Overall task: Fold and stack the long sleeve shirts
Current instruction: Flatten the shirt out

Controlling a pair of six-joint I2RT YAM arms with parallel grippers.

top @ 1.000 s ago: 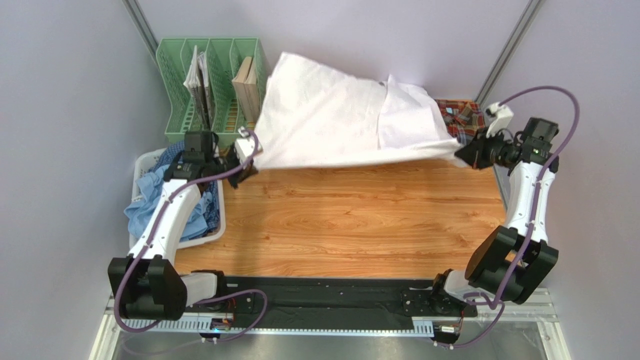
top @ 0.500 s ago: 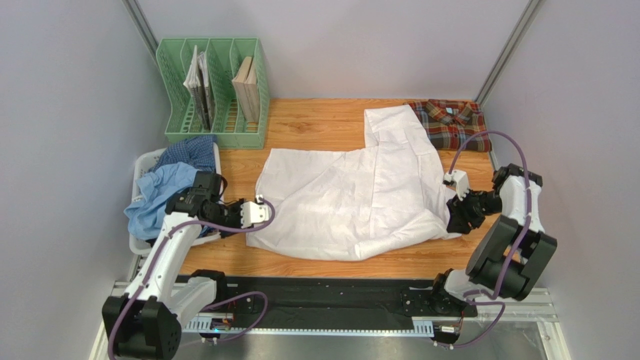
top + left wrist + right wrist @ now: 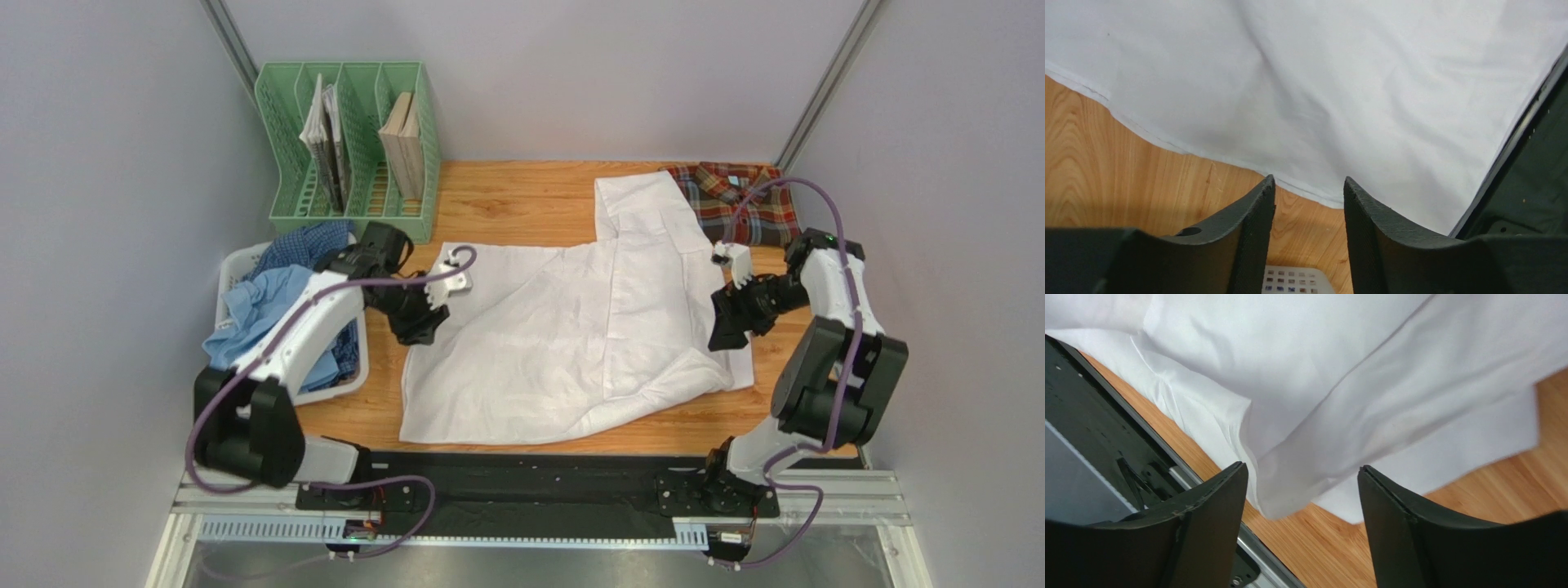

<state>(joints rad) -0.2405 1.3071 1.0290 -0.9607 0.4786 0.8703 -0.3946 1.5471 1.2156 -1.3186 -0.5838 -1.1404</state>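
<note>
The white long sleeve shirt (image 3: 564,337) lies spread flat on the wooden table, one sleeve folded up toward the back. My left gripper (image 3: 420,321) stands open just off its left hem, nothing between the fingers (image 3: 1254,211); the shirt's edge (image 3: 1321,79) lies just beyond the tips. At the shirt's right edge my right gripper (image 3: 726,328) is open above a loose fold of white cloth (image 3: 1321,373) and grips nothing. A plaid shirt (image 3: 736,202) lies folded at the back right. Blue shirts (image 3: 276,321) are heaped in the basket.
A white plastic basket (image 3: 239,263) stands at the table's left edge. Behind it a green file rack (image 3: 350,147) with books sits at the back left. Bare wood (image 3: 528,196) shows behind the shirt. The black rail (image 3: 1100,435) runs along the near edge.
A second ago both grippers held the white shirt lifted at the back. They brought it down forward onto the table, opened and let go; the left gripper has since drawn back along the hem.
</note>
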